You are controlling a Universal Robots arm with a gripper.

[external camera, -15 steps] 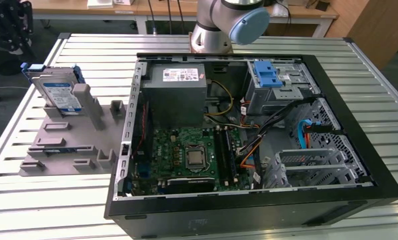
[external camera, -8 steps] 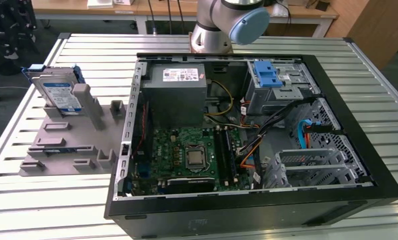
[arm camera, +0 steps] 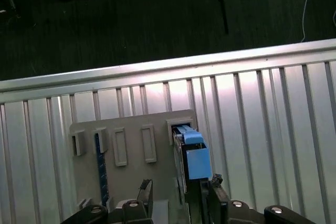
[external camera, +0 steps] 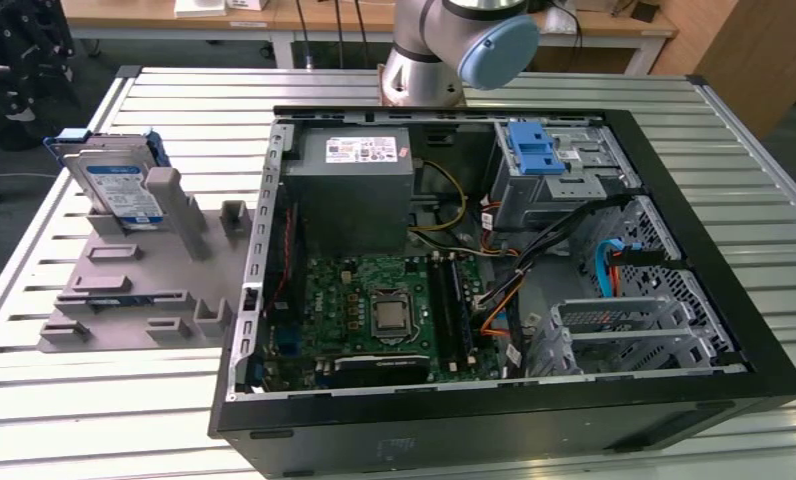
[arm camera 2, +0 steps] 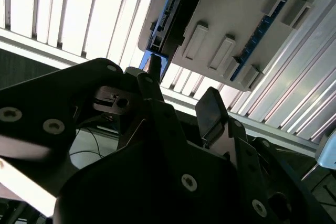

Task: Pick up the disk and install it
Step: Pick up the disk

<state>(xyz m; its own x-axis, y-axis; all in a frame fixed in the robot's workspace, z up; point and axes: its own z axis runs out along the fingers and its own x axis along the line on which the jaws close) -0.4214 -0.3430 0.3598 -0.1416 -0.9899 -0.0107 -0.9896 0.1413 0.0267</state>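
My claw point(arm camera: 179, 191) is partly open and holds nothing, its two dark fingertips point(arm camera: 145, 186) hanging above the disk point(arm camera: 193, 158), which in the first wrist view lines up with the gap between them, closer to one finger. The disk point(external camera: 111, 185) stands on edge in its blue carrier, slotted into a grey holder point(external camera: 131, 290) on the slatted metal tabletop point(external camera: 105, 420), with a grey post point(external camera: 165, 200) of the holder rising just beside its labelled face. To the exterior view's right of the holder lies an open computer case point(external camera: 505, 420), showing a grey power box point(external camera: 351, 190), a green motherboard point(external camera: 378, 300), loose cables and a blue latch point(external camera: 534, 150) on a metal drive cage.
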